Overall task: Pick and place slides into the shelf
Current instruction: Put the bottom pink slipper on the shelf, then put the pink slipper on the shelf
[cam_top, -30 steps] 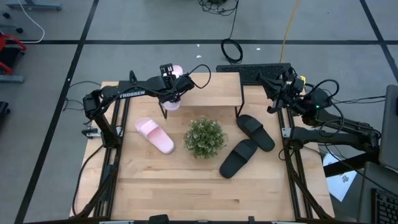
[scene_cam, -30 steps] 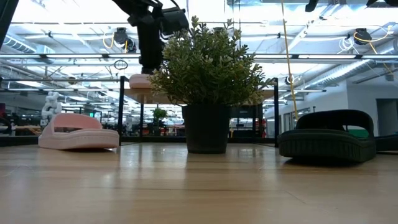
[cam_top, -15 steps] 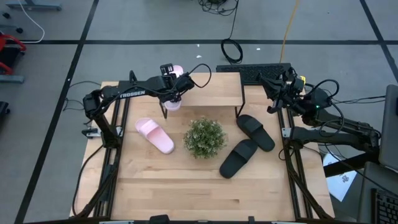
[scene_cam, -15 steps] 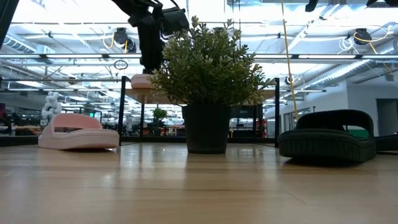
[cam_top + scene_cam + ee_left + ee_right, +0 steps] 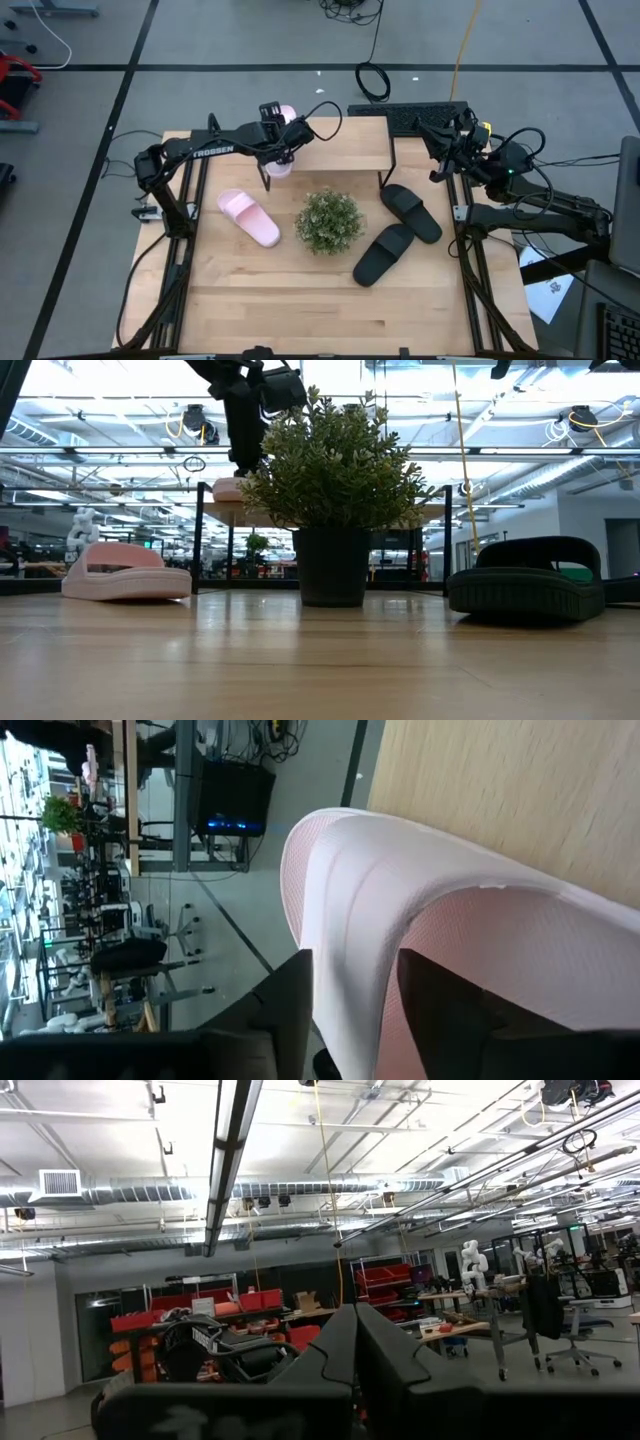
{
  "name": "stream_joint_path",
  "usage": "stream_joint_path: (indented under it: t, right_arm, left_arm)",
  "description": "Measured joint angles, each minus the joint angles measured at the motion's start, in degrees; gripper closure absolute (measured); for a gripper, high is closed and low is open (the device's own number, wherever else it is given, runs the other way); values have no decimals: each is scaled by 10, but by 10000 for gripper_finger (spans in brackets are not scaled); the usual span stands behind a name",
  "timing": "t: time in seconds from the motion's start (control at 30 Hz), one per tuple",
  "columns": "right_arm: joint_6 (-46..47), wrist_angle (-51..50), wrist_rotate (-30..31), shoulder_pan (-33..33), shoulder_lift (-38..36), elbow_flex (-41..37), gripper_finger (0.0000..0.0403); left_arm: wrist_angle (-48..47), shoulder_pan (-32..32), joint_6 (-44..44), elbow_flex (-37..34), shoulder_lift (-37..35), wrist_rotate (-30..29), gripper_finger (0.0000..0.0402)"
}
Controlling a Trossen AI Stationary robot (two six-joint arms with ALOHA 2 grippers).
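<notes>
The shelf [image 5: 340,143] stands at the table's far edge. A light pink slide [image 5: 283,117] lies across its left end on the plank top [image 5: 228,488], with both ends past the plank's edges. My left gripper [image 5: 276,140] hangs over it, open, a finger on each side of the strap [image 5: 350,920]. The second pink slide [image 5: 248,217] lies sole down on the table's left. Two black slides [image 5: 411,212] [image 5: 383,254] lie on the right. My right gripper [image 5: 438,148] waits shut by the far right corner. My left gripper comes from above with its fingers [image 5: 285,1010] on either side of the pink strap's edge [image 5: 355,990]. The strap fills the gap between them. I cannot tell whether the fingers touch it. The slide lies on the shelf's plank.
A potted plant [image 5: 329,221] stands mid-table in front of the shelf, between the pink and black slides. A dark keyboard [image 5: 410,113] lies behind the shelf's right end. The near half of the table [image 5: 320,310] is bare wood.
My left gripper has opened a little over the shelf's left end. The pink slide stays lying on the plank.
</notes>
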Motion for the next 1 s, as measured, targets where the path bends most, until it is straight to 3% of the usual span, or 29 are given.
stream_joint_path:
  t: [0.5, 0.77, 1.0]
  right_arm:
    - [0, 0, 0, 0, 0, 0, 403]
    - [0, 0, 0, 0, 0, 0, 403]
    - [2, 0, 0, 0, 0, 0, 403]
  left_arm:
    - [-1, -18, 5, 1, -10, -17, 160]
    - [-5, -57, 7, 1, -44, -59, 155]
    - [-30, -149, -37, 25, -112, -96, 156]
